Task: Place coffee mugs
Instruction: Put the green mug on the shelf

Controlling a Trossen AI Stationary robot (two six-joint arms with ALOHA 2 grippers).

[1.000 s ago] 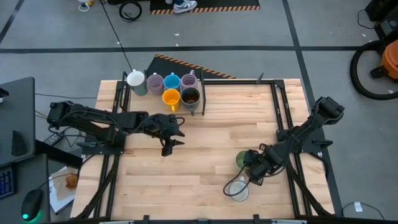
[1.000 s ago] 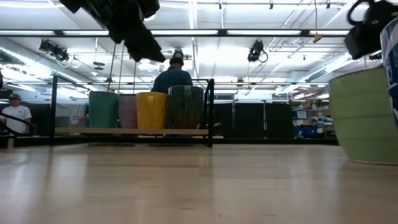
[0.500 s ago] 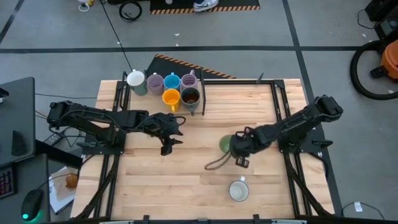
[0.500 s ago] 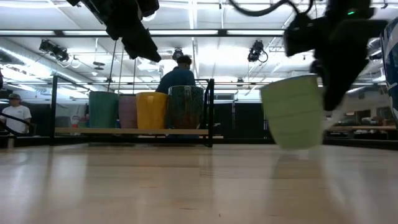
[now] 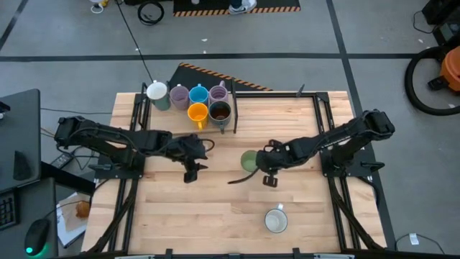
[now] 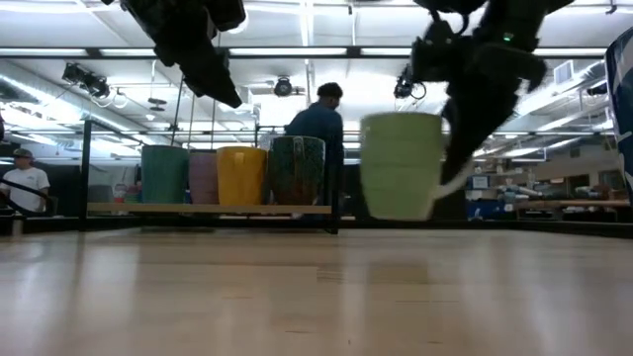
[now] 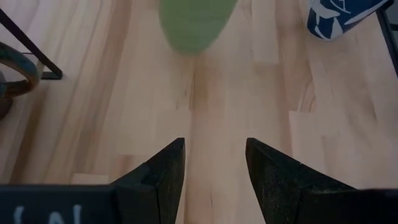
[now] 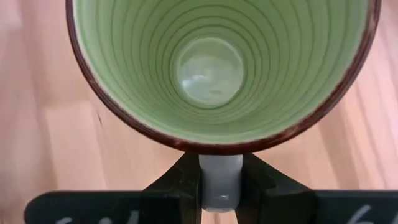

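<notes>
Green mug point(image 5: 249, 160) hangs clear of the worktop point(image 5: 215, 208) near its centre, upright, mouth up; the low view shows a gap between its base and the wood. Right gripper point(image 5: 267, 164) holds it by the handle: in the right wrist view the two fingers point(image 8: 177, 180) are closed tight on the pale handle just under the rim.

A white mug point(image 5: 275, 220) stands alone near the front edge, right of centre, well apart from the green one. Six more mugs cluster at the back edge, left of centre, beside a black frame post point(image 5: 234, 108): white point(image 5: 157, 91), lilac point(image 5: 179, 94), blue point(image 5: 198, 93), lilac point(image 5: 218, 93), with orange point(image 5: 198, 112) and dark brown point(image 5: 220, 111) in front.

Left gripper point(image 5: 192, 155) hovers above the wood left of the green mug, fingers point(image 7: 163, 171) parted and holding nothing.

Worktop is pale jointed planks, bare across the front left and middle. Beyond the back edge, a lit hall; a person point(image 6: 318, 127) stands behind the cluster, another point(image 6: 22, 183) at far left.
</notes>
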